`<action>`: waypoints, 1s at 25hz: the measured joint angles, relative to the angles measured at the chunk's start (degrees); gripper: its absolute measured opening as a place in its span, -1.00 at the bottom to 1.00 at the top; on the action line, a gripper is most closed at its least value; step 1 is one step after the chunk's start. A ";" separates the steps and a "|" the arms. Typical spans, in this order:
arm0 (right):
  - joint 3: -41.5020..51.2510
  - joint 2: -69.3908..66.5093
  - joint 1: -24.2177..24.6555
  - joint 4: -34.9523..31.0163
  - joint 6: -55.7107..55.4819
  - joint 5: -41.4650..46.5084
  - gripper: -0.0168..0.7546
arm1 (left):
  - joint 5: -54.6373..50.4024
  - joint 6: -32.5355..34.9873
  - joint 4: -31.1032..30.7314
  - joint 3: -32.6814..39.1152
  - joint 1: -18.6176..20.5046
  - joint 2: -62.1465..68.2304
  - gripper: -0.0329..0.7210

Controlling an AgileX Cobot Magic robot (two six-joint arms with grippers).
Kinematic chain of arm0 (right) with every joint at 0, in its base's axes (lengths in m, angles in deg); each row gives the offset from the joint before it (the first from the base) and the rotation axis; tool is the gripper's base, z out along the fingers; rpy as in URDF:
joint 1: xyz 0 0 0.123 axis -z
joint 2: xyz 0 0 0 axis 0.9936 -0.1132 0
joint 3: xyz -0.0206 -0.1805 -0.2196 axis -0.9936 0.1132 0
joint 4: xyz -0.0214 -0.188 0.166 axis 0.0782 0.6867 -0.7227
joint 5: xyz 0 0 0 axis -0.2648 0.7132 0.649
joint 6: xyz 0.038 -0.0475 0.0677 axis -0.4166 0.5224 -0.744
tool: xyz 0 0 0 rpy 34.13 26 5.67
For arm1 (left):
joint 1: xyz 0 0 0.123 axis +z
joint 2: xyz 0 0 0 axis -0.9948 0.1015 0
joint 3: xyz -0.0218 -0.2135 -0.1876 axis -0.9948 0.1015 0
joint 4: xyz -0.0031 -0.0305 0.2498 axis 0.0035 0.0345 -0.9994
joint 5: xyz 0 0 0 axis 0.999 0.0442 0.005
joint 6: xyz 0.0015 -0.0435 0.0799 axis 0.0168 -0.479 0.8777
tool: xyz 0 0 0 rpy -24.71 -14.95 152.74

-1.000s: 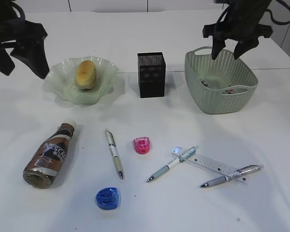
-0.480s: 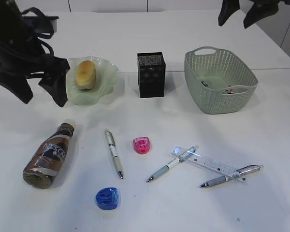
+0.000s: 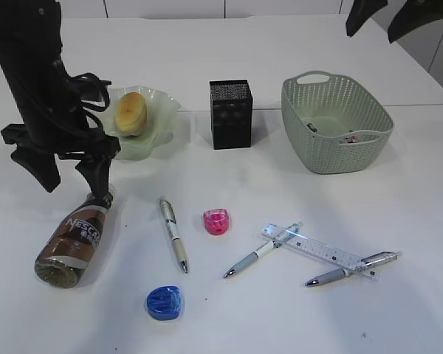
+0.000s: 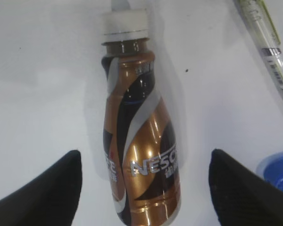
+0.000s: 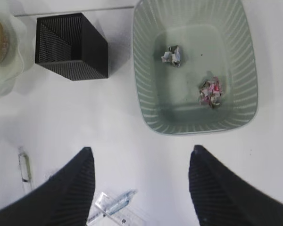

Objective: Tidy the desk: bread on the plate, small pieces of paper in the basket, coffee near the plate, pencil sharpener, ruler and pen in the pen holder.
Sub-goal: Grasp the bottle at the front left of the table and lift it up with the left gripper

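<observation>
The coffee bottle (image 3: 72, 243) lies on its side on the desk (image 3: 280, 184), cap toward the plate (image 3: 161, 122), which holds the bread (image 3: 131, 112). My left gripper (image 3: 74, 181) hangs open just above the bottle's cap end; in the left wrist view the bottle (image 4: 139, 136) lies between the spread fingers, untouched. My right gripper (image 3: 380, 21) is open and empty, high behind the basket (image 3: 303, 110). Two paper wads (image 5: 172, 55) (image 5: 210, 92) lie in the basket. The pen holder (image 3: 231, 114) stands mid-table. The ruler (image 3: 321, 251), three pens (image 3: 173, 234) (image 3: 262, 251) (image 3: 352, 268) and pink (image 3: 216, 221) and blue (image 3: 165, 302) sharpeners lie in front.
The ruler rests across two of the pens at the front right. A pen (image 4: 269, 52) and the blue sharpener (image 4: 278, 169) lie close to the bottle's right side. Bare tabletop separates the bottle from the plate.
My left arm has come almost straight down over the bottle's cap end. My right gripper has lifted away from the basket toward the top of the view.
</observation>
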 joint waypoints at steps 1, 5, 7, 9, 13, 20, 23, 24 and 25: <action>1.75 0.88 0.00 -0.22 0.00 0.00 0.32 | -0.01 0.00 -0.21 0.00 0.00 0.43 0.66; 6.73 3.71 0.00 -0.49 0.00 0.00 0.32 | 0.33 0.00 -0.56 -0.18 0.00 2.65 0.66; 9.96 6.56 0.00 -0.77 0.00 0.00 0.32 | 0.45 0.00 -0.56 -0.21 0.00 3.68 0.65; 12.07 8.74 0.00 -1.44 0.00 0.00 0.32 | 0.45 0.00 -0.56 -0.21 0.00 4.42 0.65; 14.55 12.72 0.00 -2.47 0.00 0.00 0.32 | 0.80 0.00 -0.56 -0.21 0.00 5.39 0.65; 16.67 18.05 0.00 -3.13 0.00 0.10 0.32 | 2.40 0.00 -0.56 -0.21 0.00 7.22 0.65; 16.77 20.70 0.00 -3.75 0.00 0.10 0.32 | 2.51 0.00 -0.56 -0.27 0.00 8.41 0.65; 16.77 21.21 0.00 -4.24 0.00 0.10 0.32 | 2.51 0.00 -0.56 -0.27 0.00 8.81 0.65; 16.77 21.21 0.00 -4.24 0.00 0.10 0.32 | 2.51 0.00 -0.56 -0.27 0.00 9.17 0.65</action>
